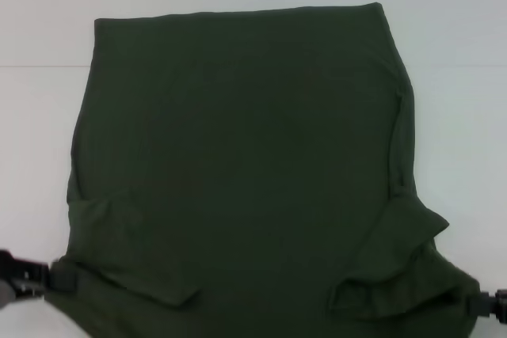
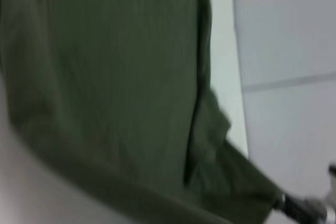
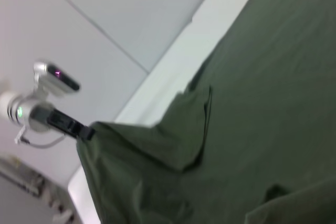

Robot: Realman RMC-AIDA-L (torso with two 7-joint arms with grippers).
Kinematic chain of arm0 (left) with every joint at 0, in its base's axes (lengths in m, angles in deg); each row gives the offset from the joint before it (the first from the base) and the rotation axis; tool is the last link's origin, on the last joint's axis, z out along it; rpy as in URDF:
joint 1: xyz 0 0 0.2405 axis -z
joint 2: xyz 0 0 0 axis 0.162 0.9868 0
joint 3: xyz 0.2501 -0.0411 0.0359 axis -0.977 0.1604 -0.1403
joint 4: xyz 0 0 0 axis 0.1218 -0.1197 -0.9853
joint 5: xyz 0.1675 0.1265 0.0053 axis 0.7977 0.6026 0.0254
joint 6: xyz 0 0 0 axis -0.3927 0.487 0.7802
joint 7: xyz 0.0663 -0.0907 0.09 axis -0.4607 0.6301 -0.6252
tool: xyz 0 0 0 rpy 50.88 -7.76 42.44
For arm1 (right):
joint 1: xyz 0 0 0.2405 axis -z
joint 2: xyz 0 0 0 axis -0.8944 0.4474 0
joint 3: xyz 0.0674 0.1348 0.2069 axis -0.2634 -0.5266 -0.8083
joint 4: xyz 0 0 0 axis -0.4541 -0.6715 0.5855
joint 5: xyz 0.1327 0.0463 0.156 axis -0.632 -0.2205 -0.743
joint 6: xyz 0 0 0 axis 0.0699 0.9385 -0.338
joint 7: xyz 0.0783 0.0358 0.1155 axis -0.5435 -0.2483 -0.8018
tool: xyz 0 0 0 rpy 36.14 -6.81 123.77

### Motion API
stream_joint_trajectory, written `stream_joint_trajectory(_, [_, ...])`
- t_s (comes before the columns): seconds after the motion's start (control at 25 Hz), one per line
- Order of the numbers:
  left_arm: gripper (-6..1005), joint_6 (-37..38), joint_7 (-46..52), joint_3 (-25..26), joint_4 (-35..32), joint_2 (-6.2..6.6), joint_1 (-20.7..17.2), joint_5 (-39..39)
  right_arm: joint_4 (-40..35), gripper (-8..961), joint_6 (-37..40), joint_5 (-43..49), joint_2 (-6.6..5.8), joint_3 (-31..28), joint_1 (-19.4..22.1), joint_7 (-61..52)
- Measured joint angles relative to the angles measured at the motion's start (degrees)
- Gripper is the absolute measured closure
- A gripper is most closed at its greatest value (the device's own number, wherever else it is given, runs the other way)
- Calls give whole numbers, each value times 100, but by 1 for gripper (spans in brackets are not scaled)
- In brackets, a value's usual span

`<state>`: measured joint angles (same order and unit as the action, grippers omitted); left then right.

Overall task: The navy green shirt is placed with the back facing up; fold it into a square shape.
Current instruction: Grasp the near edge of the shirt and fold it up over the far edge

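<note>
The navy green shirt (image 1: 238, 172) lies spread over the white table, hem at the far side, both short sleeves folded in over the body near the front. My left gripper (image 1: 62, 275) is shut on the shirt's near left corner. My right gripper (image 1: 474, 304) is shut on the near right corner. In the right wrist view the left gripper (image 3: 79, 128) pinches a raised, taut corner of the shirt (image 3: 252, 108). In the left wrist view the shirt (image 2: 105, 77) fills most of the picture and the right gripper (image 2: 291, 206) holds its far corner.
The white table (image 1: 40, 132) shows bare on both sides of the shirt and behind it. A pale wall or floor panel with a seam (image 2: 289, 82) lies beyond the table edge.
</note>
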<state>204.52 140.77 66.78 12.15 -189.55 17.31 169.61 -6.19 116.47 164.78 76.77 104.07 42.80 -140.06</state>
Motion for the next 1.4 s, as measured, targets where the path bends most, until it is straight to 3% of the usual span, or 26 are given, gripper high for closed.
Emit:
stream_joint_trajectory(0.28, [869,-535,156,936,20,13,93,-6,92,929,-317,-8,-31,-956,-169,-405])
stream_joint_trajectory(0.56, [863,-1533,51,1110,374,-15,159,-465,473,929,-1022,-578,-22,-1517,-339,-611])
stream_joint_trajectory(0.88, [856,-2741,-491,1092,597,-426,362,-1237,852,930,-2345,-1305,172,-1498,-723,-542])
stream_joint_trajectory(0.92, [855,-2741,-491,1092,597,-426,362,-1237,855,931,-2526,-1342,206,-1491,-782,-538])
stream_joint_trajectory(0.96, [854,-3068,-646,1085,609,-544,434,-1376,858,932,-2697,-1376,233,-1478,-839,-524])
stream_joint_trajectory(1.4, [845,-4105,-1333,1069,666,-861,712,-1934,1007,933,-3815,-1493,410,-1365,-1474,-120])
